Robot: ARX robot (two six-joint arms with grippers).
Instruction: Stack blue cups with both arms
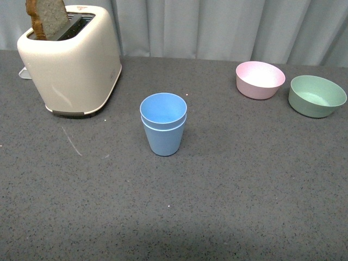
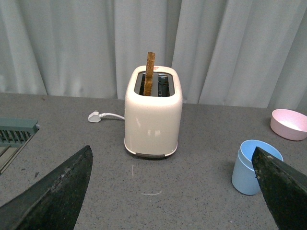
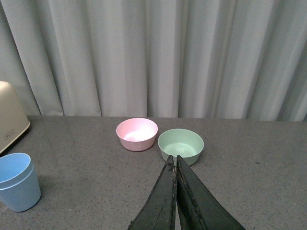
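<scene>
The two blue cups [image 1: 163, 124] stand nested one inside the other, upright, in the middle of the grey table. The stack also shows in the left wrist view [image 2: 249, 167] and in the right wrist view [image 3: 17, 182]. Neither arm shows in the front view. My left gripper [image 2: 172, 158] is open and empty, its jaws wide apart, back from the stack, which sits by one finger [image 2: 283, 187]. My right gripper [image 3: 174, 160] is shut and empty, its tips pressed together, in front of the green bowl [image 3: 181, 145].
A cream toaster [image 1: 70, 60] with a slice of bread [image 1: 48, 17] stands at the back left. A pink bowl [image 1: 260, 79] and a green bowl [image 1: 316, 95] sit at the back right. A grey curtain [image 1: 217, 27] hangs behind the table.
</scene>
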